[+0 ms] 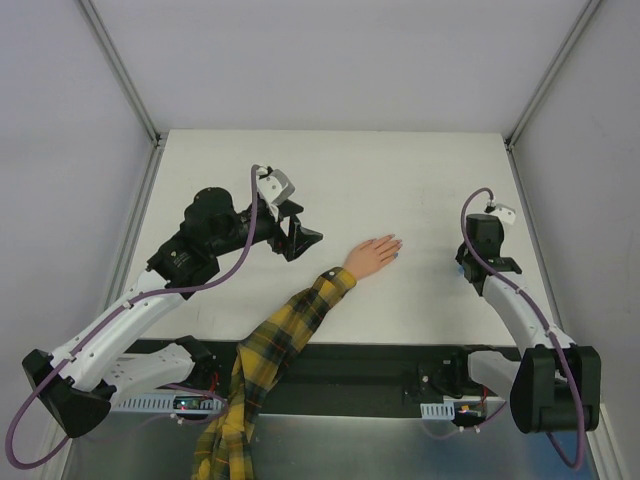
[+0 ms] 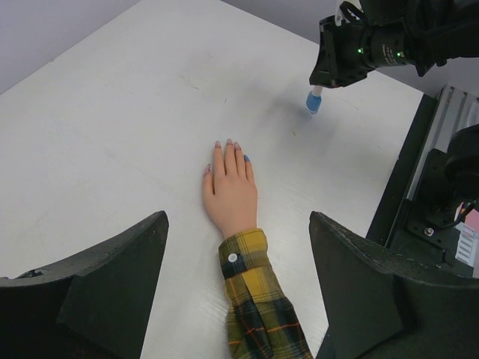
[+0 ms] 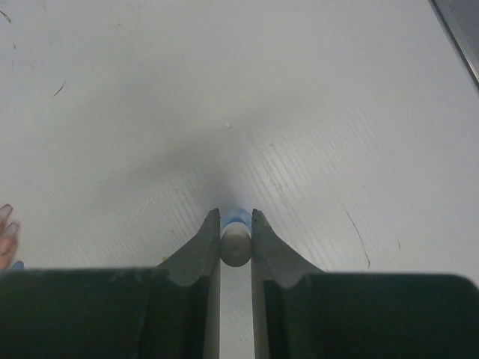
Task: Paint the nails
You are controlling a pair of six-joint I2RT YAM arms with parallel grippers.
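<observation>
The hand (image 1: 372,257) is lying on the table (image 1: 400,180), long axis running from plaid sleeve (image 1: 300,315) to nails (image 2: 229,144), which are pointing at the right gripper (image 3: 236,217). That gripper is pinching a blue bottle (image 2: 312,102) by its cap beyond the hand; opposite, the left gripper (image 1: 303,233) is gaping wide.
</observation>
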